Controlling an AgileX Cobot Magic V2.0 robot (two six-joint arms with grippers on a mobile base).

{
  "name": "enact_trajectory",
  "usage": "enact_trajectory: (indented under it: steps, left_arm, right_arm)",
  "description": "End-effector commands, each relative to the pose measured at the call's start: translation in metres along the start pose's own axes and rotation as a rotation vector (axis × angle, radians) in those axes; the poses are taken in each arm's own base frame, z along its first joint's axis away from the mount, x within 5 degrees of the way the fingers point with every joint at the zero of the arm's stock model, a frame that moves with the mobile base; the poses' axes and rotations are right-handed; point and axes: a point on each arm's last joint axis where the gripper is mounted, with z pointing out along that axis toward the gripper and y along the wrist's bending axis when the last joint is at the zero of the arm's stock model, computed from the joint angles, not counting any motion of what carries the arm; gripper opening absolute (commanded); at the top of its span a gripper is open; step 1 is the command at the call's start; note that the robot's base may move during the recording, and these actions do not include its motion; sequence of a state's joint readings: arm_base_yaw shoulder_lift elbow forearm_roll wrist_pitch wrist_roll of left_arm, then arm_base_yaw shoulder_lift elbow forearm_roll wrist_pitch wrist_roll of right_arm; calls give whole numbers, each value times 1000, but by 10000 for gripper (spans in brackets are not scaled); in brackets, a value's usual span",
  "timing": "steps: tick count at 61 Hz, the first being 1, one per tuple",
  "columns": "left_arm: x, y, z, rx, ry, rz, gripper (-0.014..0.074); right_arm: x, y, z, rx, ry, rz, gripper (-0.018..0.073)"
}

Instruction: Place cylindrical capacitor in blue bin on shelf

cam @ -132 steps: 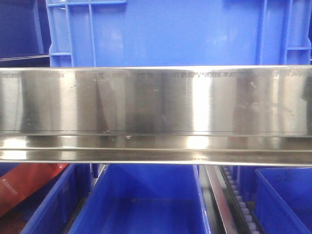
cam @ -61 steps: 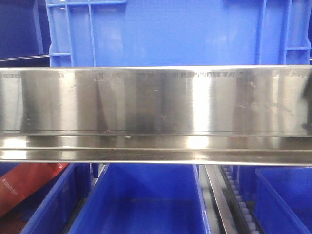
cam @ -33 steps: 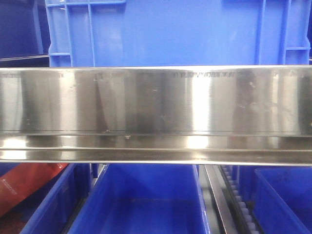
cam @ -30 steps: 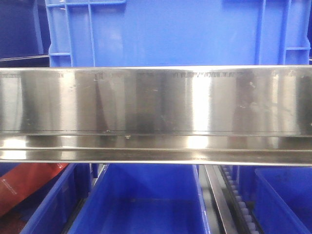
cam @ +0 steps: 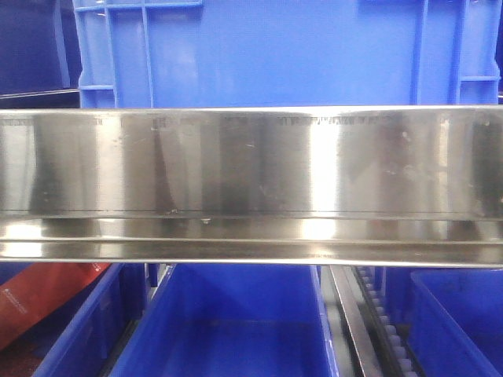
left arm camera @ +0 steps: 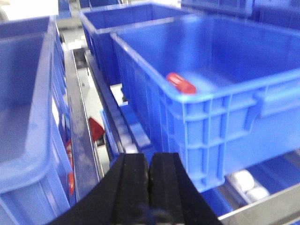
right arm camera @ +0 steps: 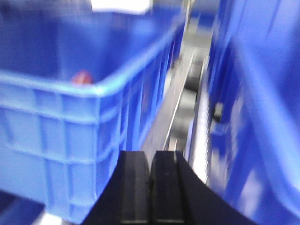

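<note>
capacitor lying inside a blue bin, and both the left gripper (left arm camera: 149,176) and right gripper (right arm camera: 151,180) hang pressed shut on nothing before the blue bins (left arm camera: 225,93) on the shelf (cam: 251,161).

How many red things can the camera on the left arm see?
3: a red object lying inside the nearest blue bin, and two red bits low between the bins. More may be hidden.
</note>
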State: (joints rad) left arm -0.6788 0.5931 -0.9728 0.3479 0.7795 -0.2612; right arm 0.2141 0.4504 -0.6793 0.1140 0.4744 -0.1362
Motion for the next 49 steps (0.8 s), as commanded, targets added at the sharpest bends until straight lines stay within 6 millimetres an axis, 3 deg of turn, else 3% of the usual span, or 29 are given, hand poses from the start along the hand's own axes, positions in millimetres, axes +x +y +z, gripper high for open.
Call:
enact_trajectory:
  steps: [1, 14, 49]
  left_arm:
    - [-1, 0, 0, 4, -19, -2, -111]
    - [-1, 0, 0, 2, -19, 0, -111]
    - [-1, 0, 0, 2, -19, 0, -111]
  right_arm:
    - [-4, 0, -24, 17, -124, -13, -156]
    - [-5, 2, -50, 21, -223, -18, -156]
    - [-5, 2, -50, 21, -225, -18, -156]
